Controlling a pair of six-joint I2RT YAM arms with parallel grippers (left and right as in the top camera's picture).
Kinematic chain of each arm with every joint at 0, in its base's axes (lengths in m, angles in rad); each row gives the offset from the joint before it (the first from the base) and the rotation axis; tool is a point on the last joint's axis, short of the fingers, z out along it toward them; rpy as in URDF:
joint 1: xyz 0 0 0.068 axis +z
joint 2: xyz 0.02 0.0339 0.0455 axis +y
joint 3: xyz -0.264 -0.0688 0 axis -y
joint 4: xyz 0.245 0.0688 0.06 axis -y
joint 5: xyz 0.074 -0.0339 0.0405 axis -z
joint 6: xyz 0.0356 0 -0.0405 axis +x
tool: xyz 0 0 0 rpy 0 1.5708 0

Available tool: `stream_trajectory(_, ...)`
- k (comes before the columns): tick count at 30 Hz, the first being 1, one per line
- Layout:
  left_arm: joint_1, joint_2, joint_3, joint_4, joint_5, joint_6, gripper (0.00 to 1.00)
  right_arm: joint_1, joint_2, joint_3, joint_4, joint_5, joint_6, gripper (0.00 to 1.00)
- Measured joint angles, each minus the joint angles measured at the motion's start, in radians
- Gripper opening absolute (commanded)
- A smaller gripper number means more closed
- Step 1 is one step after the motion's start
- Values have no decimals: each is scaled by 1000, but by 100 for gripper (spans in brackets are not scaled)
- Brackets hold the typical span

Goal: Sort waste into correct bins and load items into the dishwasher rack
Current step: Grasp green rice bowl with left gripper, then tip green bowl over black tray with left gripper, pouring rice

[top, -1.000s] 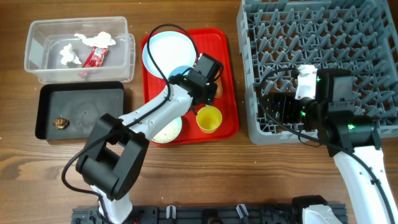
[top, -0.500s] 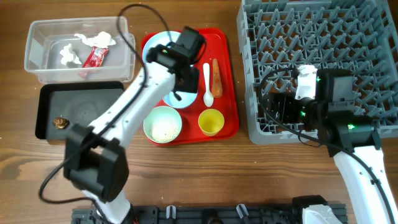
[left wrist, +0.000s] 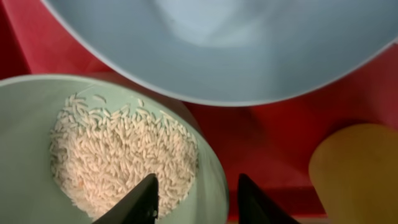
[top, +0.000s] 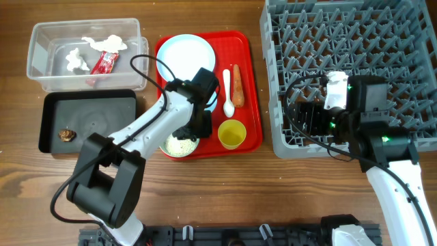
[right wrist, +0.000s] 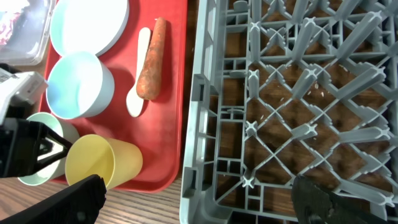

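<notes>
on the flat red tray (top: 250, 116) in the middle of the table (top: 273, 198), the left gripper (left wrist: 198, 200) hangs low over the mint bowl (top: 179, 145). its fingers (left wrist: 146, 200) stand apart, one over the rice grains (left wrist: 118, 155) inside the bowl and the other outside it, with the rim between them. whether either pad touches that rim is hard to tell from so close. the left arm lies across the tray and hides the pale blue bowl (right wrist: 78, 86) from overhead; the right wrist view shows that bowl just beside the mint one, looking empty. the large plate (top: 186, 53) sits at the tray's far end. the white spoon (top: 228, 92) and the carrot (top: 237, 80) lie side by side along the tray's right half, and the yellow cup (top: 231, 132) stands near its front right corner, just beside the mint bowl.

to the left of the tray, the clear tub (top: 41, 78) holds the red wrapper (top: 105, 63) and the crumpled white tissue (top: 77, 60). in front of it, the black tray (top: 102, 113) holds the small brown lump (top: 66, 134) near its left end.

to the right, the grey rack (top: 341, 34) carries no dishes among its pegs. the right gripper (right wrist: 199, 202) hovers over the rack's near left part, jaws spread wide, with nothing between them.
</notes>
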Motion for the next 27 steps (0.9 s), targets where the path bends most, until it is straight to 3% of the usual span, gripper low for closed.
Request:
stream_trajectory(3, -1, 0, -57, 71, 11, -14, 6, 0, 0, 0, 0, 0, 0, 98)
stream_trajectory(4, -3, 0, -61, 80, 16, -15, 4, 0, 0, 0, -1, 0, 0, 98)
stream_trajectory(10, -5, -2, -60, 79, 13, -19, 4, 0, 0, 0, -1, 0, 0, 98)
stream_trajectory(14, -3, -13, -3, -11, 27, -19, 4, 0, 0, 0, -1, 0, 0, 98)
stream_trajectory(19, 28, -161, 70, -64, 72, -10, 4, 0, 0, 0, -1, 0, 0, 98)
stream_trajectory(23, 173, -285, 71, -88, 140, 42, 4, 0, 0, 0, -1, 0, 0, 98)
stream_trajectory(27, 481, -321, 71, -101, 267, 178, 4, 0, 0, 0, -1, 0, 0, 98)
